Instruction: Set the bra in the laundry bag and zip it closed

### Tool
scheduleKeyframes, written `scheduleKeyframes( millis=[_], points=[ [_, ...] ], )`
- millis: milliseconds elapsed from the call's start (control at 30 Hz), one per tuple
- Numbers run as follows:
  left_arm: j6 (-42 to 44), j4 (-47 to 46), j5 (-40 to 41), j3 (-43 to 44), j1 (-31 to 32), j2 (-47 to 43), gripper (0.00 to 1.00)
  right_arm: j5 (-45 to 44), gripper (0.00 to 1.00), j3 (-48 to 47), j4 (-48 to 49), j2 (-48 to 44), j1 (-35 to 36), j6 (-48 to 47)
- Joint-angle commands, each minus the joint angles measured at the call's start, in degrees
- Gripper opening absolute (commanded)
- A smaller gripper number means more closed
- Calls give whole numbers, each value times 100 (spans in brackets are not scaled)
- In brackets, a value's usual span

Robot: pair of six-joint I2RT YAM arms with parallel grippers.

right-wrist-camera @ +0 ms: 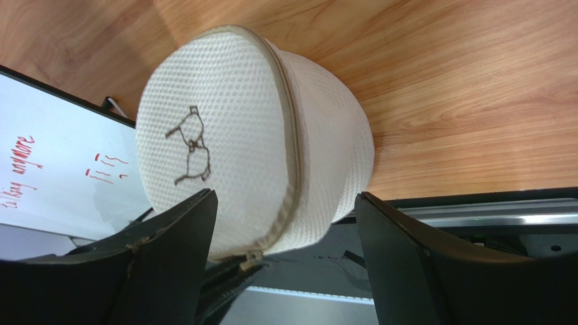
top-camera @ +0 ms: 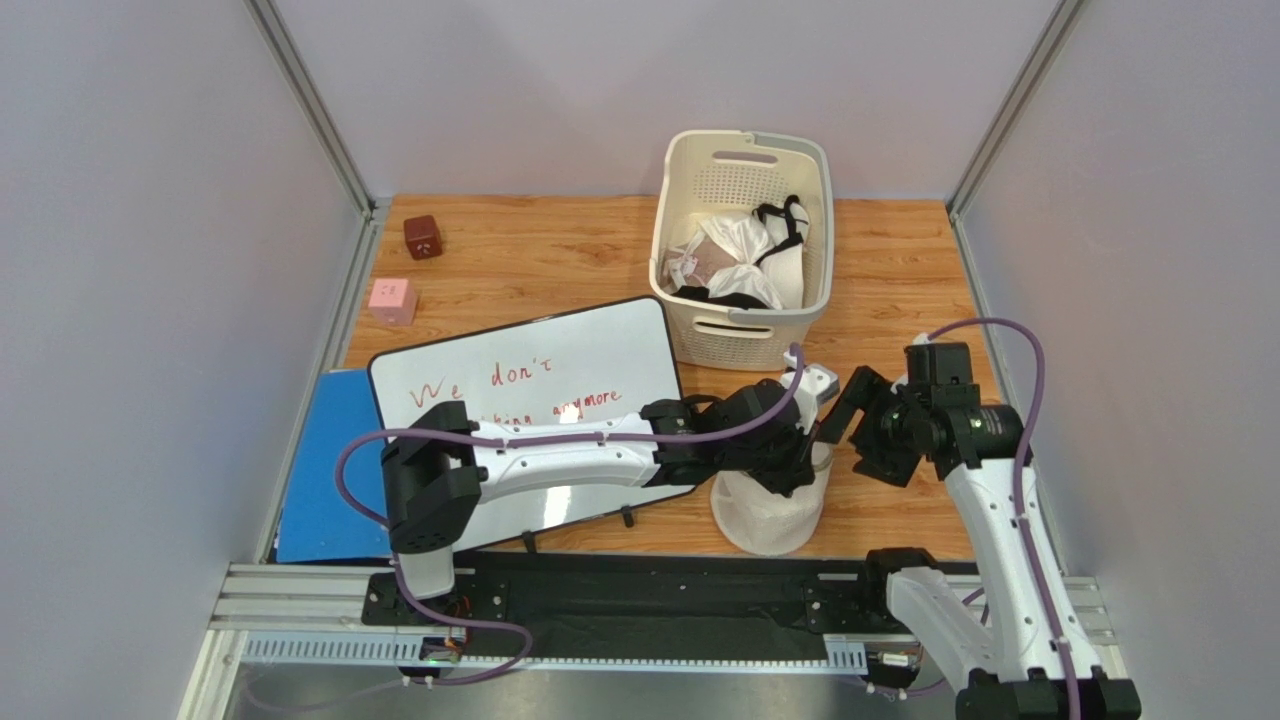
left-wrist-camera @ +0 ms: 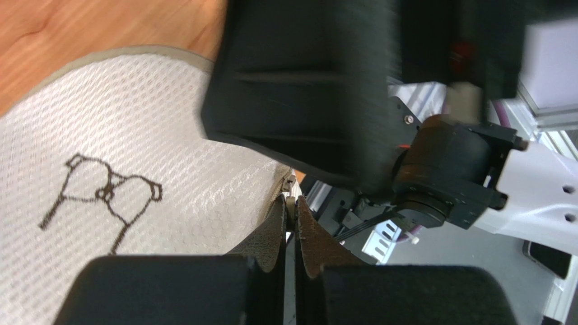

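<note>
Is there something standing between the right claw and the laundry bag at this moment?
Nothing visible does. The right claw is open and faces the laundry bag directly. The left claw, shut on the zipper pull at the bag's rim, lies to one side of that path, not across it.
</note>
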State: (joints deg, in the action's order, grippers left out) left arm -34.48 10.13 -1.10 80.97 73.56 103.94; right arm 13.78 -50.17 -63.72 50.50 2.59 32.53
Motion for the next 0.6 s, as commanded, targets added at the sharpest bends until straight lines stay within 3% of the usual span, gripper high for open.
scheduleKeyframes(
  millis=[0,233,333,367,433,467,567],
  points=[
    [-85,-55,102,-10,-35,-49,0,-394,80,-11,-640,-391,22,69],
    [-85,-143,-30,24,-35,-41,0,327,65,342,-281,-533,22,613],
    [-103,-152,-100,94,-8,-5,0,397,52,359,-150,-497,31,719],
    [-103,-169,-109,112,0,3,0,397,41,437,-97,-489,31,832],
    [-77,-187,-171,156,35,30,0,397,30,517,70,-445,31,912],
    [-33,-169,-162,200,44,38,0,371,18,569,149,-418,22,956],
    [29,23,-22,148,62,4,0,336,0,579,106,-251,-4,799]
  ],
)
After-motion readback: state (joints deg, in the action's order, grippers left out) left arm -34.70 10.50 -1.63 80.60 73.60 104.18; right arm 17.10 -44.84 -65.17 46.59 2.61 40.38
